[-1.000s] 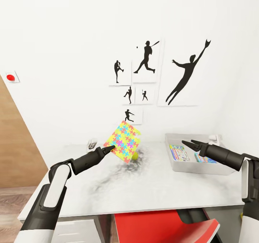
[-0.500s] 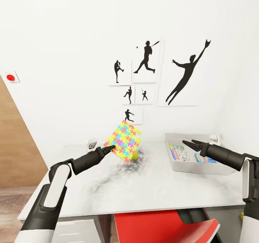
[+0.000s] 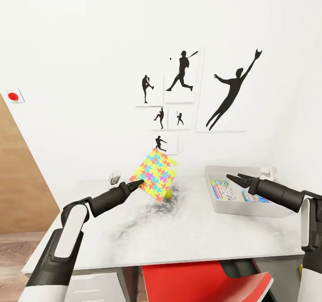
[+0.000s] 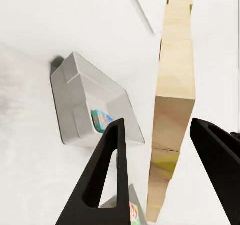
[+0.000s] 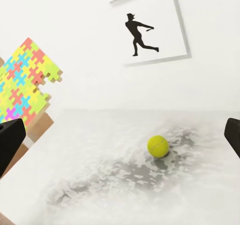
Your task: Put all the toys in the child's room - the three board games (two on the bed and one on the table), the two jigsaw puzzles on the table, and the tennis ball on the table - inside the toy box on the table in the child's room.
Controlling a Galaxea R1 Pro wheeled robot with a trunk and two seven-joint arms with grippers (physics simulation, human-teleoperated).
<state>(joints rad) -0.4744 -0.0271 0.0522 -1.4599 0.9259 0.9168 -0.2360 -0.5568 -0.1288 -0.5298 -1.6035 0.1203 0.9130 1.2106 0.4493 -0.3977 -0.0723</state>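
The left claw (image 3: 136,185) grips a jigsaw puzzle (image 3: 154,175) aloft, well left of the toy box (image 3: 214,203). Board games (image 3: 222,189) lie inside; the tennis ball (image 5: 158,146) waits on the worktop (image 3: 179,235). The right claw (image 3: 233,178) is released.

**Where your three cameras look**

Your head camera sits high behind both arms, facing forward and slightly down over the table (image 3: 179,235) toward the wall with the silhouette pictures (image 3: 181,76).

Your left wrist camera looks along its fingers (image 4: 107,175), very close to the edge-on jigsaw puzzle (image 4: 172,110), across to the toy box (image 4: 85,100) by the wall.

Your right wrist camera faces the opposite way across the table, low and near the surface. It shares with the head view the tennis ball (image 5: 158,146), the puzzle and the lowest batter picture (image 5: 150,27).
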